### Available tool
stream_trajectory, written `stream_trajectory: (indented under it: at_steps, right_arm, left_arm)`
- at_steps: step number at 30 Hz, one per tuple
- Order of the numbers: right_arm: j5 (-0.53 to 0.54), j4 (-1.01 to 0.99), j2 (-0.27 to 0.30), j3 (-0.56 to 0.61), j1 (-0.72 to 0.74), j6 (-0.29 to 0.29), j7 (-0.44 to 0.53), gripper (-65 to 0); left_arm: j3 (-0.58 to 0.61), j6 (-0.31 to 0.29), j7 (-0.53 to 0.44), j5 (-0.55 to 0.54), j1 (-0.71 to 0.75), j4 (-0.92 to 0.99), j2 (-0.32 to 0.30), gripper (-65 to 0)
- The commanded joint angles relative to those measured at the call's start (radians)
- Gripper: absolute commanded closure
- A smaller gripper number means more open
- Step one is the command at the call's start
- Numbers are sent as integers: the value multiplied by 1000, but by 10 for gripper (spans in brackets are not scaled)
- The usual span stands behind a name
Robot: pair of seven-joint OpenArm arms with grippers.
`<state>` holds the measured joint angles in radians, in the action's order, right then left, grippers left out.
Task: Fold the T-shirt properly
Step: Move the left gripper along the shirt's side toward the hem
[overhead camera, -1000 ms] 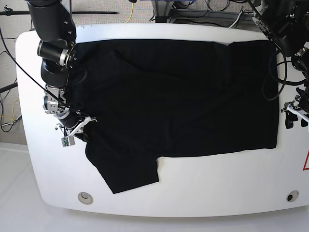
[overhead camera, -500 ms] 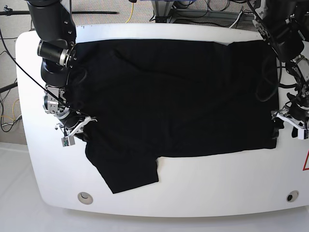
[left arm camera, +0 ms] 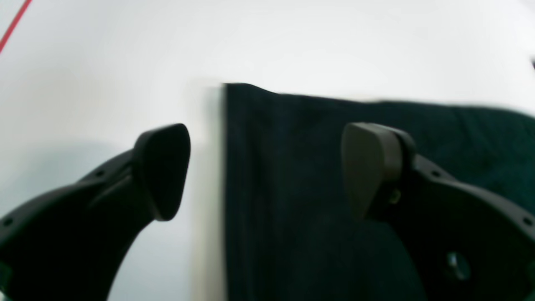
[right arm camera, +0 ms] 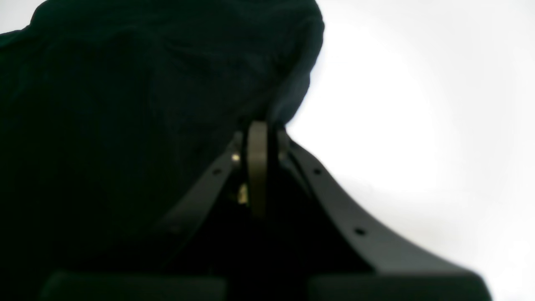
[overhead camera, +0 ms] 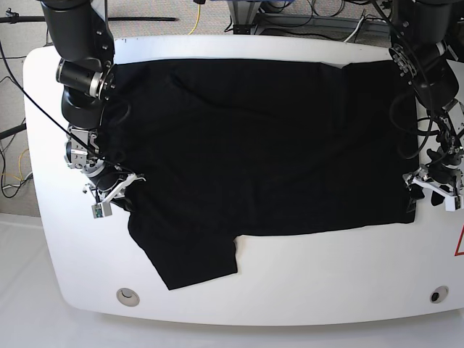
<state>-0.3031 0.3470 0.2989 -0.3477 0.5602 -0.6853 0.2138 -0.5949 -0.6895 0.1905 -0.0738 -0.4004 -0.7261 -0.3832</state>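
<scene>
Left fingers (left arm camera: 161,171) now spread astride T-shirt (overhead camera: 261,145) hem corner after moving in, right fingers (right arm camera: 257,167) clamped on cloth; two-corner grab nearly set.

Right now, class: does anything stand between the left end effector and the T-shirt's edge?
Nothing visible does. The open left end effector straddles the T-shirt edge, one fingertip over bare table, one over cloth.

T-shirt (overhead camera: 268,145): plain matte black, no pattern visible. Table (overhead camera: 326,275): white, red line (left arm camera: 14,25) near one corner. Left gripper fingers (left arm camera: 161,167): black. Right gripper (right arm camera: 257,125): black.
</scene>
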Motion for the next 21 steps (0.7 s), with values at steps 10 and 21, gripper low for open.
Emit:
stream_trajectory:
  at_steps: [10, 21]
  right_arm:
    - [-46, -2, 10, 2, -2, -6, -76, 0]
    - [-44, -2, 10, 2, -2, -6, -76, 0]
  left_arm:
    - [16, 89, -93, -17, -64, 89, -43, -544]
    - [128, 205, -116, -19, -76, 118, -38, -544]
